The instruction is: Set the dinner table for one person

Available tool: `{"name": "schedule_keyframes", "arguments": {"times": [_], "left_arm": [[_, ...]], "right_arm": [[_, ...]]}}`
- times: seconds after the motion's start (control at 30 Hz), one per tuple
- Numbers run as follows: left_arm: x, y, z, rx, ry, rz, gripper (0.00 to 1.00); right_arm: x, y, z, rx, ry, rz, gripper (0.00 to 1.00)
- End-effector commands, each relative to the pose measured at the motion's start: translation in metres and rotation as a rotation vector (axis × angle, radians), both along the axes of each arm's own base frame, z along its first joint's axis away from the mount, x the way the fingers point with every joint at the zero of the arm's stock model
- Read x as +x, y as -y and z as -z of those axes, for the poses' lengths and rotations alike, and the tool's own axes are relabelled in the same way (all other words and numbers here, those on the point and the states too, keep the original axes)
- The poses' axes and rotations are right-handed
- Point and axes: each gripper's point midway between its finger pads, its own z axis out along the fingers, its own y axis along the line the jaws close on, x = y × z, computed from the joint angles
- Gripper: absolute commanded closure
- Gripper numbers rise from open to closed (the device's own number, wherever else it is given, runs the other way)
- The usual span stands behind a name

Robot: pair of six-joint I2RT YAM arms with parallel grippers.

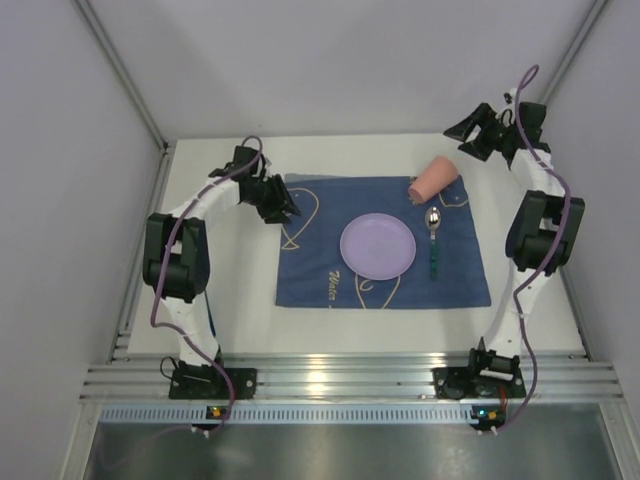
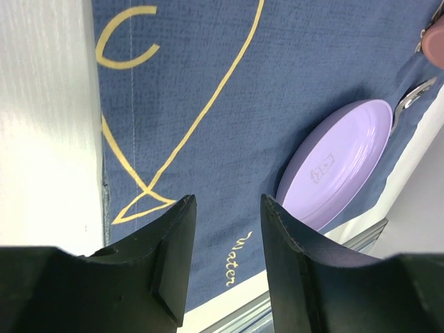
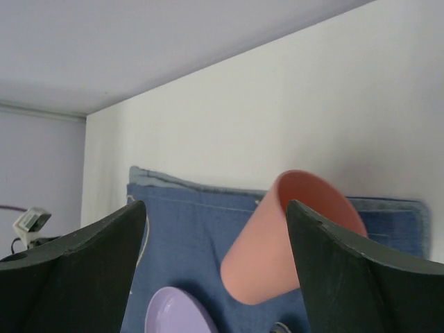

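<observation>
One dinner table (image 1: 250,330) beneath left end effector (image 1: 293,212), fingers spread.

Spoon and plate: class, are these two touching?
Apart. The top view shows a strip of cloth between the spoon and the plate.

on my feed the left arm (image 1: 183,250) and right arm (image 1: 540,228) look alike: slim white links between chunky black joint housings, each bolted on a black base (image 1: 210,380). a purple cable (image 1: 153,305) loops along each arm from base to wrist. up close the fingers (image 2: 170,267) are matte black wedges with flat inner faces, rounded tips and a faint sheen on the edges.
</observation>
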Motion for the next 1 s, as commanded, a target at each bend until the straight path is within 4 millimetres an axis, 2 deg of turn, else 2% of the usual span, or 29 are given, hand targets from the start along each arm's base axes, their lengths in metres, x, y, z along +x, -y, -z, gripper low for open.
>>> {"name": "schedule_keyframes", "arguments": {"times": [0.0, 0.07, 0.1, 0.27, 0.4, 0.53, 0.57, 0.67, 0.73, 0.77, 0.83, 0.97], "left_arm": [[0.002, 0.000, -0.032, -0.004, 0.119, 0.012, 0.53], [-0.001, -0.002, -0.031, 0.007, 0.118, 0.011, 0.53], [-0.001, -0.005, -0.030, 0.018, 0.119, 0.004, 0.53], [-0.006, -0.010, -0.033, 0.033, 0.128, -0.012, 0.53], [-0.009, -0.009, -0.026, 0.022, 0.105, -0.013, 0.54], [-0.009, -0.008, -0.022, 0.020, 0.097, -0.006, 0.54], [-0.009, -0.008, -0.020, 0.020, 0.094, -0.006, 0.54], [-0.010, -0.007, -0.016, 0.016, 0.085, 0.000, 0.54], [-0.009, -0.006, -0.016, 0.014, 0.088, 0.003, 0.54], [-0.008, -0.006, -0.015, 0.012, 0.089, 0.005, 0.54], [-0.008, -0.005, -0.013, 0.013, 0.088, 0.010, 0.54], [-0.005, -0.004, -0.010, 0.010, 0.088, 0.025, 0.55]], "right_arm": [[0.017, 0.033, 0.002, -0.017, 0.015, 0.072, 0.18], [0.020, 0.039, 0.011, -0.026, -0.010, 0.080, 0.17], [0.018, 0.038, 0.029, -0.020, -0.061, 0.075, 0.17], [0.007, 0.012, 0.057, -0.019, -0.116, -0.001, 0.16], [0.004, 0.000, 0.074, 0.005, -0.144, -0.036, 0.16], [-0.001, -0.009, 0.070, 0.018, -0.146, -0.057, 0.16], [-0.003, -0.011, 0.061, 0.019, -0.134, -0.060, 0.16], [-0.017, -0.014, 0.050, 0.029, -0.125, -0.061, 0.16], [-0.030, -0.019, 0.059, 0.047, -0.156, -0.070, 0.16], [-0.034, -0.021, 0.051, 0.047, -0.144, -0.073, 0.17], [-0.045, -0.027, 0.059, 0.046, -0.167, -0.090, 0.18], [-0.060, -0.043, 0.051, 0.030, -0.153, -0.127, 0.25]]}}
